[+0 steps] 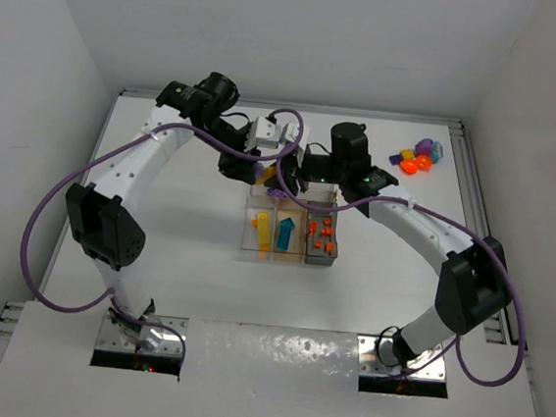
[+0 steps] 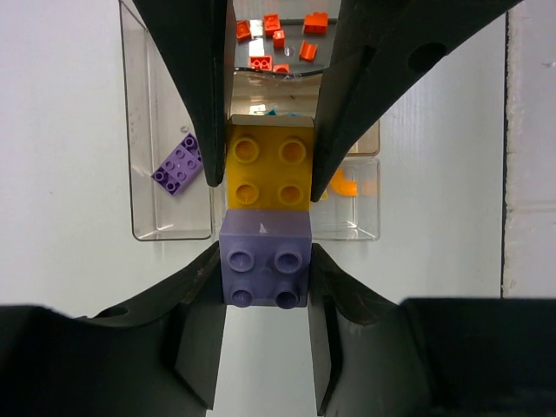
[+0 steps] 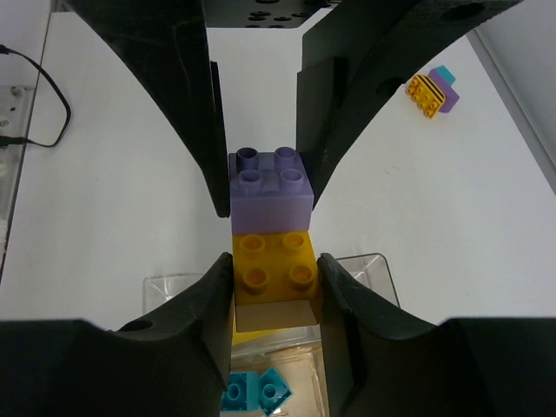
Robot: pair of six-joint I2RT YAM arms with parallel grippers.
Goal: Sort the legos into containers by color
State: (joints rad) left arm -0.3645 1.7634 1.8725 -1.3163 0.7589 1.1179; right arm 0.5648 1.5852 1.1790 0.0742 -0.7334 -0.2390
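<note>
Legos (image 2: pixel 265 217), yellow-purple stack, between left pincer (image 2: pixel 265 271), right pincer (image 3: pixel 276 269), near tray (image 2: pixel 130 130)

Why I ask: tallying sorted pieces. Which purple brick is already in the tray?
The loose purple brick lying in the tray's clear compartment; the second purple brick is clamped in the left end effector, joined to a yellow brick.

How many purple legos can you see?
3: a held purple lego in the left gripper, a second in the tray, a third in the far pile. More may hide.
</note>
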